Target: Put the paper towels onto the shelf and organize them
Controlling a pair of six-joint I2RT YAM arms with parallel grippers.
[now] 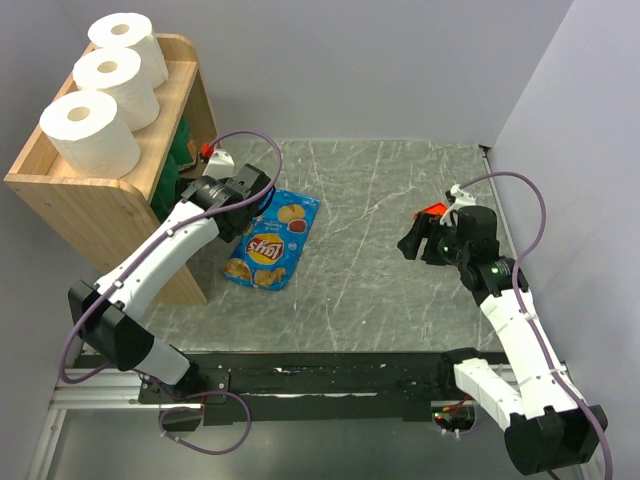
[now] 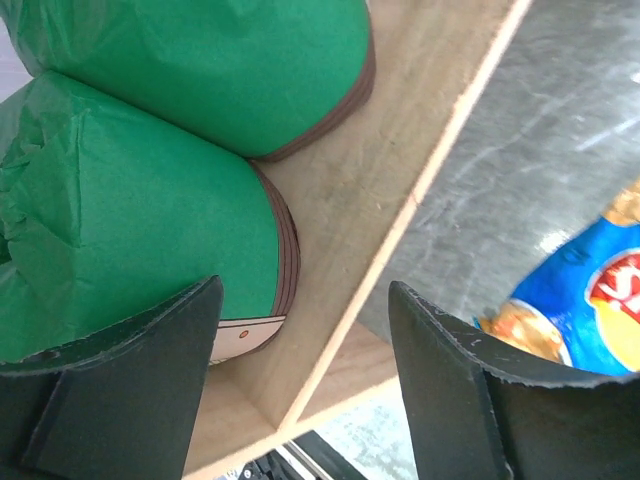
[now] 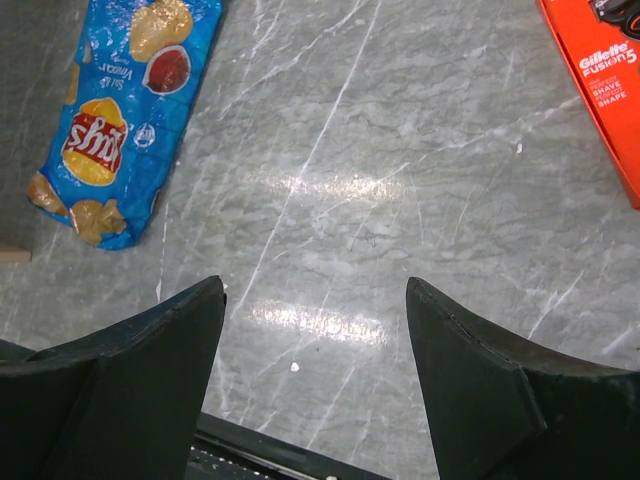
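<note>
- We see three paper towels in a row on the top tray of the shelf.
- We find two more paper towels touching side by side on a lower tier of the shelf.
- The chip bag lies on the table just right of the shelf.
- The razor pack lies well right of the shelf, beyond the bag.

Top view high, overlooking whole table. Left wrist close on shelf; right wrist downward; all share chip bag.

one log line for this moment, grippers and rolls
left gripper: open, at lower shelf tier by green rolls | right gripper: open, empty, over table | white rolls: three on shelf top
</note>
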